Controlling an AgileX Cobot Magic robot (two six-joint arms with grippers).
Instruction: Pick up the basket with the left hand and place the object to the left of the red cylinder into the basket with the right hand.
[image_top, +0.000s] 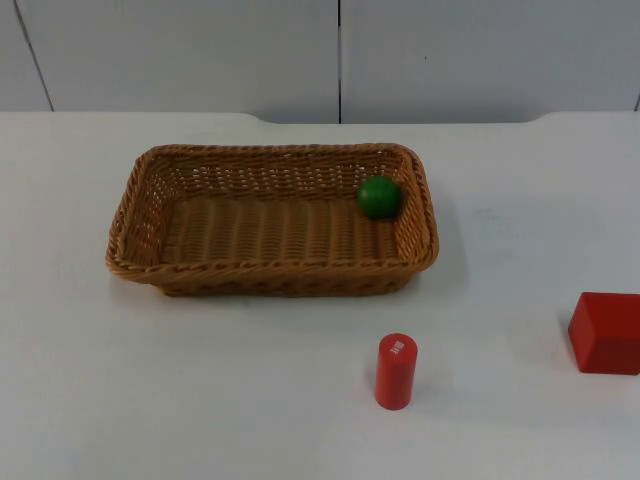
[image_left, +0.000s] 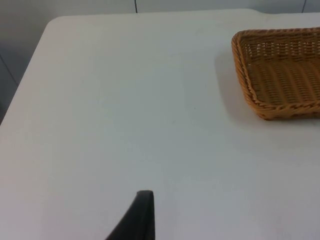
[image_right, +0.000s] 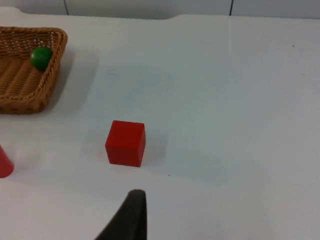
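A brown wicker basket (image_top: 270, 268) rests on the white table, a little left of the middle. A green ball (image_top: 380, 196) lies inside it, against the right wall near the far corner. In front of the basket's right end a red cylinder (image_top: 396, 371) stands upright. My left gripper (image_left: 144, 212) hangs over bare table, well apart from the basket's (image_left: 244, 82) left end. My right gripper (image_right: 132, 212) hovers a short way from a red cube (image_right: 125, 143), with the basket (image_right: 56, 60) and the ball (image_right: 41, 57) beyond it and the cylinder (image_right: 4, 162) to its left.
The red cube (image_top: 607, 332) sits at the table's right side, to the right of the cylinder. The grey partition wall (image_top: 340, 55) closes off the table's far edge. Bare table top (image_top: 150, 390) lies to the left of the cylinder.
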